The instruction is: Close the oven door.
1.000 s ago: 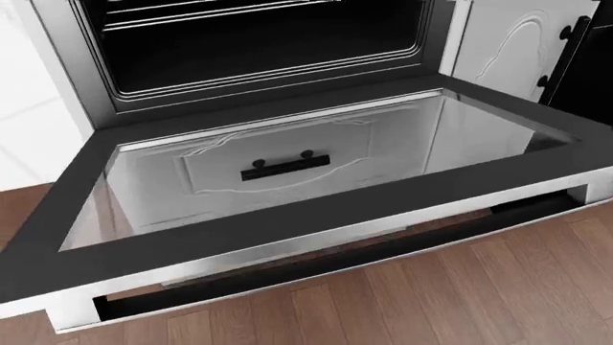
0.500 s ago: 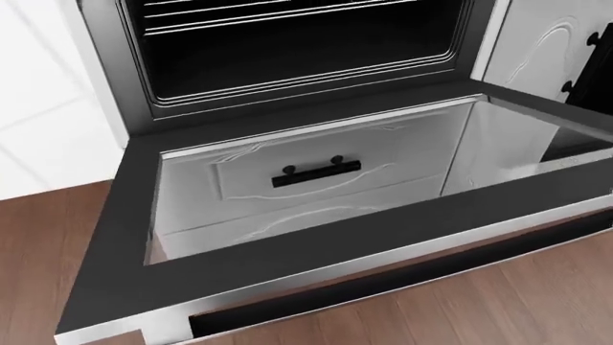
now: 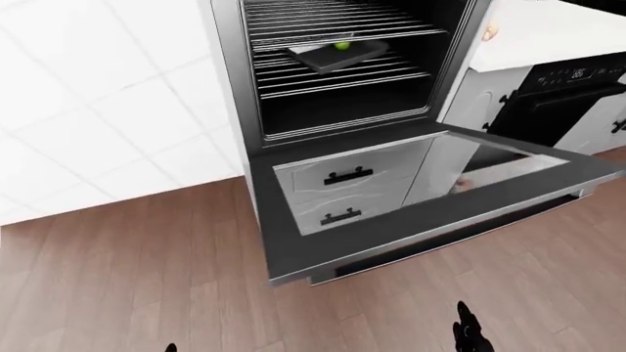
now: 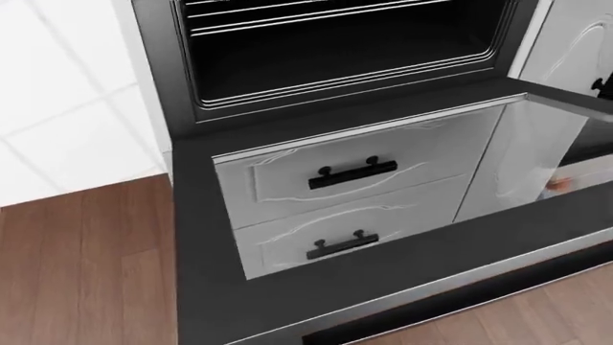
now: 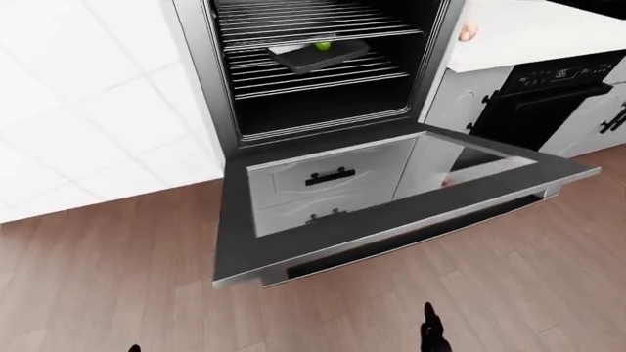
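Observation:
The oven door (image 3: 293, 242) hangs open and lies flat, a dark frame round a glass pane, in the middle of the left-eye view. Its long handle (image 3: 460, 232) runs along the lower edge, nearest me. Above it the oven cavity (image 3: 343, 103) is open, with wire racks and a dark tray (image 3: 332, 56) carrying a small green thing. Only the dark tip of my right hand (image 3: 467, 331) shows at the bottom, below the door and apart from it. A speck of my left hand (image 3: 171, 347) shows at the bottom left. Neither hand's fingers can be read.
White drawers with black handles (image 4: 351, 172) show through the door glass. A white counter (image 3: 558, 29) and a black appliance (image 3: 572, 88) stand right of the oven. A white tiled wall (image 3: 97, 110) is at the left; wooden floor (image 3: 147, 279) lies below.
The whole head view has shifted: the oven and its door slide to the right in the picture and more wall and floor show at the left. The door itself stays open and flat.

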Controlling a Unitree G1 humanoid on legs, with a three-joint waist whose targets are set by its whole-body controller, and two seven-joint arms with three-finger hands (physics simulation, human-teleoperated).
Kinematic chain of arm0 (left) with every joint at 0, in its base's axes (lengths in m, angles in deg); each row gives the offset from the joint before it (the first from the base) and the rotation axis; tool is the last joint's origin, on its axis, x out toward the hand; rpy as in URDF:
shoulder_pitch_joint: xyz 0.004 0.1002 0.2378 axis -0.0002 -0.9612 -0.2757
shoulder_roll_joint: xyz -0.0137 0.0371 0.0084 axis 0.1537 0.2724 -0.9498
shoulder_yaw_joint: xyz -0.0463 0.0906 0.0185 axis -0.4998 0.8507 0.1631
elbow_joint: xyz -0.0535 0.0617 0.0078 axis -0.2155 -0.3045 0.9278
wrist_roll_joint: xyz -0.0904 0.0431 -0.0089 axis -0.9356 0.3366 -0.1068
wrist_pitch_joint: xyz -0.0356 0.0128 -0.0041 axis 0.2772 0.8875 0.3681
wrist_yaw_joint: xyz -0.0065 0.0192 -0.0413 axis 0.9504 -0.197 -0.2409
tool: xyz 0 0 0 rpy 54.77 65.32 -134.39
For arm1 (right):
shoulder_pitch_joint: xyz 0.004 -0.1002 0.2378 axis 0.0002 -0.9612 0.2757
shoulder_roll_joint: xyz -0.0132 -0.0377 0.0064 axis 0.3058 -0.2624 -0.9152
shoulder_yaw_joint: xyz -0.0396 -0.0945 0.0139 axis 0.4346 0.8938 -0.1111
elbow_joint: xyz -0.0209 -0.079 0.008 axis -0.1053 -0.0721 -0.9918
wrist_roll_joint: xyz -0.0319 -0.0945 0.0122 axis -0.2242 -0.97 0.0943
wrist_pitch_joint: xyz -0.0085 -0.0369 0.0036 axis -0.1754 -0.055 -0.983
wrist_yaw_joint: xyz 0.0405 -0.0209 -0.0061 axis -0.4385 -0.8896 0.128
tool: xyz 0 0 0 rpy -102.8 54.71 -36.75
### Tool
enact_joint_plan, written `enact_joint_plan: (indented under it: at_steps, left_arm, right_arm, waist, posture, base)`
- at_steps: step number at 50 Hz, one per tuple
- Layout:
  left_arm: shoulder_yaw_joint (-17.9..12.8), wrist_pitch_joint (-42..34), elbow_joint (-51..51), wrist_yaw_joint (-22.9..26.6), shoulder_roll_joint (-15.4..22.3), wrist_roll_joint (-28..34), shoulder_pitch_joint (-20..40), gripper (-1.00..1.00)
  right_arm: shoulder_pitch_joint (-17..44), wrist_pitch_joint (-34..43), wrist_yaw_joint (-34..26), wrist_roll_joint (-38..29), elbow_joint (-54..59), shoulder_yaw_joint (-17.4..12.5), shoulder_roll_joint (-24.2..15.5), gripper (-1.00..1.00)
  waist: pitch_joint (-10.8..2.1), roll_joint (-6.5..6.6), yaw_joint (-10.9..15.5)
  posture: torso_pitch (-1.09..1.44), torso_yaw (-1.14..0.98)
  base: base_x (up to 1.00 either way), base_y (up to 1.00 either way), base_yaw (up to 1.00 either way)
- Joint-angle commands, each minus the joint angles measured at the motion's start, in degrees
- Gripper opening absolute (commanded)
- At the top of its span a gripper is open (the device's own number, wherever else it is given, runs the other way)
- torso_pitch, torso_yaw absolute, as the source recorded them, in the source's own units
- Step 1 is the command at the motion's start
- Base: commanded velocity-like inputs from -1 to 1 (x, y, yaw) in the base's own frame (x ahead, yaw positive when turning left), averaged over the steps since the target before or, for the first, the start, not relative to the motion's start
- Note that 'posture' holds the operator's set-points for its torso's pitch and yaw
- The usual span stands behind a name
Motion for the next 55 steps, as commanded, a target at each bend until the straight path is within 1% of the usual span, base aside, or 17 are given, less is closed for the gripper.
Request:
enact_joint_plan:
  at_steps: [1, 4, 8, 11, 13, 14, 16, 23, 28, 30, 33, 36, 40, 42, 44, 50, 55]
  left_arm:
    - [-0.24, 1.04, 0.88, 0.35, 0.89, -0.01, 0.2, 1.0]
    - [-0.23, 1.03, 0.89, 0.21, 0.77, 0.28, 0.13, 1.0]
    - [0.34, 0.95, 0.9, -0.51, 0.46, 1.18, -0.17, 1.0]
    - [0.55, 0.93, 0.92, -0.95, 0.31, 1.55, -0.31, 1.0]
    - [0.75, 0.95, 0.92, -1.15, 0.16, 1.76, -0.37, 1.0]
    - [0.82, 0.92, 0.92, -1.27, 0.13, 1.83, -0.4, 1.0]
    - [0.89, 0.88, 0.94, -1.31, 0.13, 1.88, -0.4, 1.0]
    - [0.99, 0.93, 0.94, -1.28, 0.13, 1.84, -0.51, 1.0]
    - [0.93, 0.69, 0.93, -1.19, 0.3, 1.88, -0.37, 1.0]
    - [0.93, 0.75, 0.93, -1.18, 0.27, 1.9, -0.43, 1.0]
    - [0.85, 0.62, 0.93, -1.09, 0.35, 1.82, -0.4, 1.0]
    - [0.9, 0.69, 0.94, -1.1, 0.24, 1.87, -0.4, 1.0]
    - [0.95, 0.85, 0.95, -1.2, 0.14, 1.84, -0.54, 1.0]
    - [1.0, 0.82, 0.95, -1.22, 0.12, 1.84, -0.48, 1.0]
    - [1.01, 0.84, 0.95, -1.22, 0.11, 1.78, -0.48, 1.0]
    - [1.05, 0.75, 0.95, -1.14, 0.13, 1.68, -0.43, 1.0]
    - [0.98, 0.65, 0.94, -1.03, 0.21, 1.64, -0.35, 1.0]
  right_arm:
    - [0.34, -1.19, -0.05, 0.13, -0.88, -0.25, -0.49, 1.0]
    - [0.27, -1.03, -0.09, 0.08, -0.87, -0.34, -0.51, 1.0]
    - [-0.08, -0.98, -0.03, -0.05, -0.83, -0.42, -0.38, 1.0]
    - [-0.19, -1.01, 0.19, -0.2, -0.86, -0.36, -0.33, 1.0]
    - [-0.16, -1.0, 0.19, -0.18, -0.87, -0.36, -0.26, 1.0]
    - [-0.2, -1.01, 0.23, -0.23, -0.85, -0.3, -0.2, 1.0]
    - [-0.22, -0.99, 0.21, -0.25, -0.85, -0.29, -0.19, 1.0]
    - [-0.26, -1.02, 0.14, -0.14, -0.86, -0.36, -0.26, 1.0]
    - [-0.16, -0.84, 0.06, -0.19, -0.82, -0.39, -0.36, 1.0]
    - [-0.18, -0.85, 0.05, -0.2, -0.82, -0.43, -0.36, 1.0]
    - [-0.13, -0.77, 0.02, -0.26, -0.8, -0.49, -0.42, 1.0]
    - [0.12, -0.48, -0.26, -0.27, -0.77, -0.7, -0.64, 1.0]
    - [0.15, -0.41, -0.26, -0.4, -0.77, -0.84, -0.67, 1.0]
    - [0.18, -0.41, -0.28, -0.47, -0.77, -0.87, -0.65, 1.0]
    - [0.12, -0.47, -0.21, -0.55, -0.77, -0.89, -0.62, 1.0]
    - [-0.22, -0.9, -0.01, -1.02, -0.78, -0.53, -0.26, 1.0]
    - [-0.37, -1.59, 0.87, -2.0, -0.78, 0.02, -0.24, 1.0]
  waist:
    - [-0.4, 1.29, -0.42]
    - [-1.15, 0.16, -0.36]
    - [-0.44, 2.37, -0.04]
    - [-0.44, 5.81, 0.07]
    - [-1.74, 10.73, 0.68]
    - [-1.14, 7.24, 0.87]
    - [-0.64, 7.35, 1.41]
    - [-0.15, 3.45, 0.77]
    - [-0.61, -1.11, 0.37]
    - [-0.5, 0.8, -0.26]
    - [-0.96, 0.43, -0.29]
    - [-0.57, 1.93, -0.04]
    - [-0.58, 6.3, 0.08]
    - [-2.19, 9.56, 0.01]
    - [-0.52, 7.74, 0.72]
    - [0.45, 3.83, 0.74]
    - [0.07, 4.59, 0.7]
  posture:
    - [0.0, 0.0]
    - [0.0, 0.0]
    - [0.0, 0.0]
    - [0.0, 0.0]
    - [0.0, 0.0]
    - [0.0, 0.0]
    - [0.0, 0.0]
    - [0.0, 0.0]
    - [0.0, 0.0]
    - [0.0, 0.0]
    - [0.0, 0.0]
    - [0.0, 0.0]
    - [0.0, 0.0]
    - [0.0, 0.0]
    - [0.0, 0.0]
    - [0.0, 0.0]
    - [0.0, 0.0]
  base:
    - [0.0, 0.38, 0.0]
    - [0.0, 0.38, 0.0]
    - [0.0, 0.38, 0.0]
    - [0.0, 0.38, 0.0]
    - [0.0, 0.39, 0.0]
    - [0.0, 0.38, 0.0]
    - [0.0, 0.38, 0.0]
    - [0.0, 0.38, 0.0]
    - [0.0, 0.38, 0.0]
    - [0.0, 0.39, 0.0]
    - [0.0, 0.38, 0.0]
    - [0.0, 0.38, 0.0]
    - [0.0, 0.38, 0.0]
    - [0.0, 0.38, 0.0]
    - [0.0, 0.39, 0.0]
    - [0.0, 0.32, 0.0]
    - [0.0, 0.0, 0.0]
